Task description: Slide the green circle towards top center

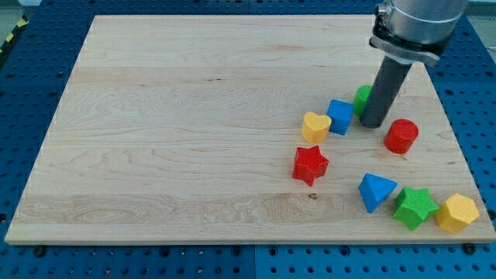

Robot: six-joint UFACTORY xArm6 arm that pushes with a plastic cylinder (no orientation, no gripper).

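The green circle [361, 98] lies at the right of the wooden board [194, 116], mostly hidden behind my rod; only its left edge shows. My tip [373, 124] rests on the board right against the green circle's right-lower side, between the blue cube [339, 117] on its left and the red cylinder [401, 136] on its right.
A yellow heart-like block [315, 126] touches the blue cube's left. A red star [310, 164] lies below it. Along the lower right sit a blue triangular block [376, 191], a green star [415, 207] and a yellow hexagon [456, 213].
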